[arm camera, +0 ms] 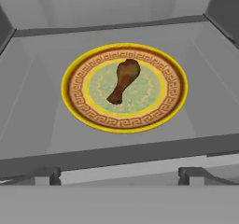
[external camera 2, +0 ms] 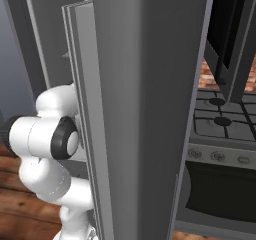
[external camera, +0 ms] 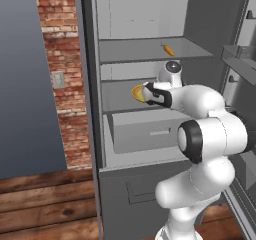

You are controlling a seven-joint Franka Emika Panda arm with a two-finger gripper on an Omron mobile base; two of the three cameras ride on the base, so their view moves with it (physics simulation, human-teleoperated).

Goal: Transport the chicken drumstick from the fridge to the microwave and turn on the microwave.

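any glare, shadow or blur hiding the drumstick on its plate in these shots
Hand view: flat, even light, no glare; the chicken drumstick is sharp on the yellow plate. Left base view: the arm hides most of the plate. Right base view: the fridge door blocks the shelves.

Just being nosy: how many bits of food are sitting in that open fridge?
2: a chicken drumstick on the yellow plate on the middle shelf, and a small orange carrot-like item on the shelf above. The arm may hide more.

Matt grey fridge (external camera: 150, 49) shelves, a glossy yellow plate (arm camera: 124, 87) (patterned rim), a rough brown chicken drumstick (arm camera: 124, 80).
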